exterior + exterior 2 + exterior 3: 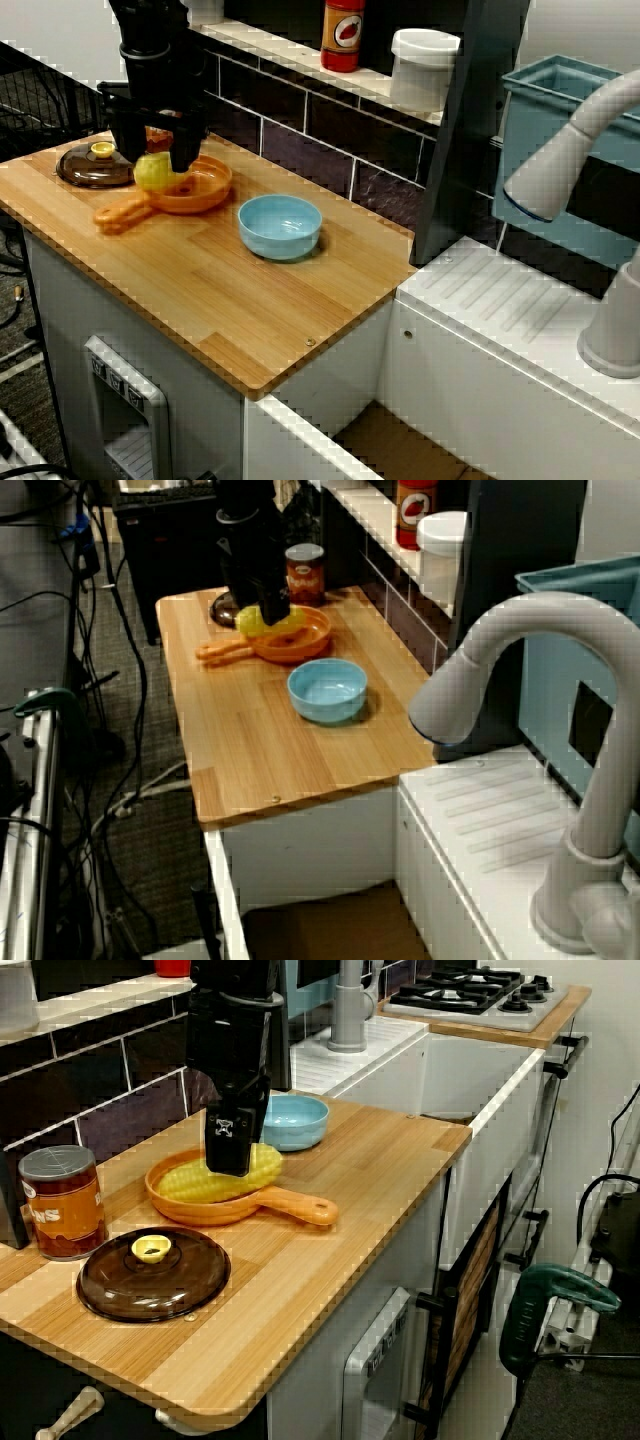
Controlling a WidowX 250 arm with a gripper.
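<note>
Meanwhile, a pale wooden counter (250, 300) is filling most of the high front view, running from a dark tiled wall towards a white sink unit. Over its far left end a black robot arm is reaching straight down, its tool (155, 158) hanging low inside an orange frying pan (215, 187). That pan is sitting flat on the counter, its handle pointing to eight o'clock in the same view. At nine o'clock of the pan a brown lid (85, 168) is lying flat, near the rim. At four o'clock a light blue bowl (280, 245) is standing upright, near but apart. In the view from the lid end, a labelled can (62, 1203) is standing at nine o'clock of the pan, near the tiled wall. A yellow corn cob (185, 1182) is lying on its side in the pan. The tool's fingers are sitting wide apart, at the cob's two sides toward the end nearer the bowl. Smallest, a yellow knob (152, 1249) is sitting on the lid's middle.
</note>
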